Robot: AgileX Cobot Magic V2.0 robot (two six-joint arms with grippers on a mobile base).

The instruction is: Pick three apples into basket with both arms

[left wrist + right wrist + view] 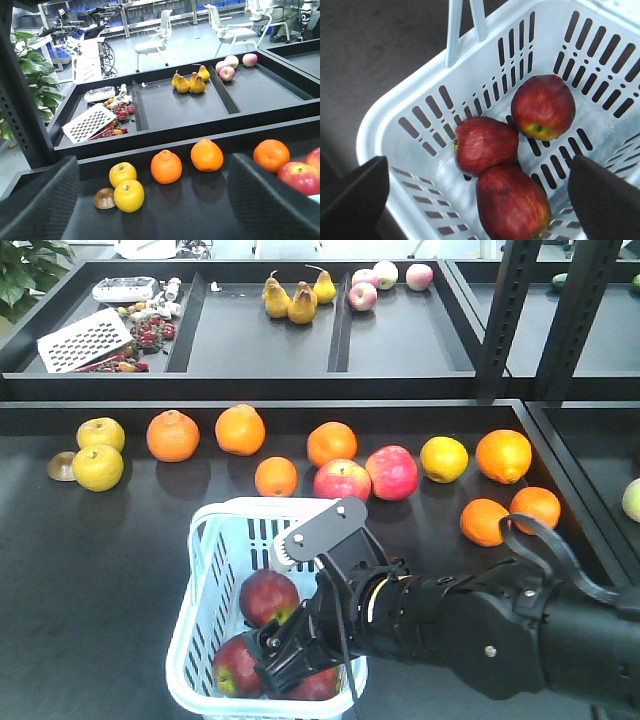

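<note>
All three apples [512, 160] sit in the basket [395, 105] mid-frame, right gripper [477, 197] above, wide open, empty (left gripper [152, 200] too).

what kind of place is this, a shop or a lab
Most likely a robotics lab staged as a produce stand: black display trays hold loose fruit such as pears, while the left wrist view shows office chairs and other robot rigs behind.

Bright, even overhead light; soft shadows pool beneath the fruit on the dark surface [100, 570]. Blurred black fingers [607, 200] fill the wrist views' five and seven o'clock corners.
</note>
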